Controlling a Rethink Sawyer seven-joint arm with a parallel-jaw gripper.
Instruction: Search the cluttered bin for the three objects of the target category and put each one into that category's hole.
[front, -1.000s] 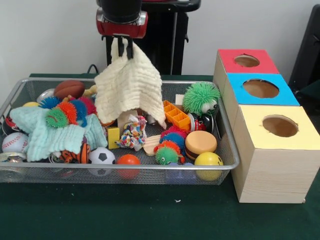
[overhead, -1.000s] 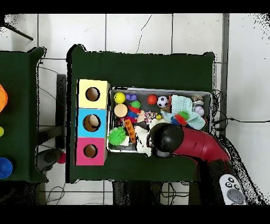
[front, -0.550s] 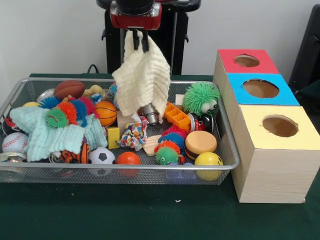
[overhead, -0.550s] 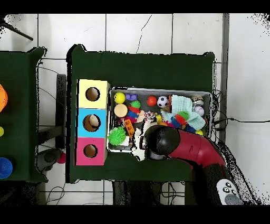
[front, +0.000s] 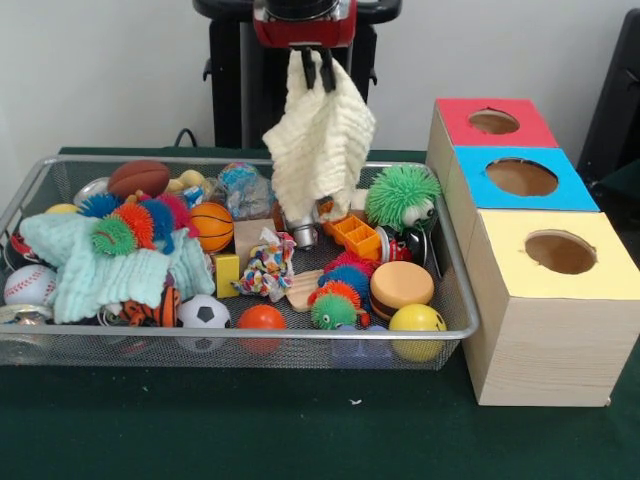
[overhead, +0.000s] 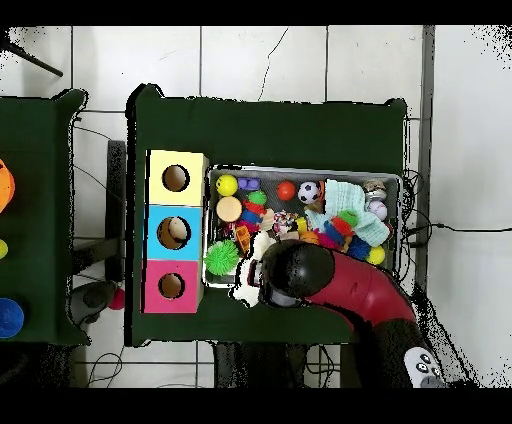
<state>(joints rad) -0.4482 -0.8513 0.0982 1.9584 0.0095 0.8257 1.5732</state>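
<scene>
- Front view: my tool (front: 318, 72) is pinched tight on the top edge of the cream cloth (front: 318, 140), jaws closed right down on the fabric.
- The cloth hangs clear of the clutter, its long axis straight down from the tool, its lower corner dangling just above the orange block (front: 356, 234) at the back of the wire bin (front: 455, 300).
- The relation I care about: the cloth sits up over the bin's rear edge, and the three boxes stand off to the picture's right, well apart from it. The red box (front: 490, 120) is furthest back and nearest my tool, then the blue box (front: 520, 176), then the yellow box (front: 556, 252) at the front.
- I can't tell from here which hole takes cloths, so I judge the move as a sideways carry toward that row, high enough for the hanging tail to clear the bin rim and the green spiky toy (front: 400, 195).
- A second cloth, the mint cloth (front: 110, 270), lies spread over the bin's other end with spiky balls on it.
- Overhead view: the arm (overhead: 340, 285) covers the tool, so its grip isn't visible here. A scrap of the cream cloth peeks out beside the arm's end, at the bin's edge nearest the base.
- From above, the pink box lies just across from that scrap, closest of the three.
- The green surface (overhead: 280, 125) around the boxes is bare.
</scene>
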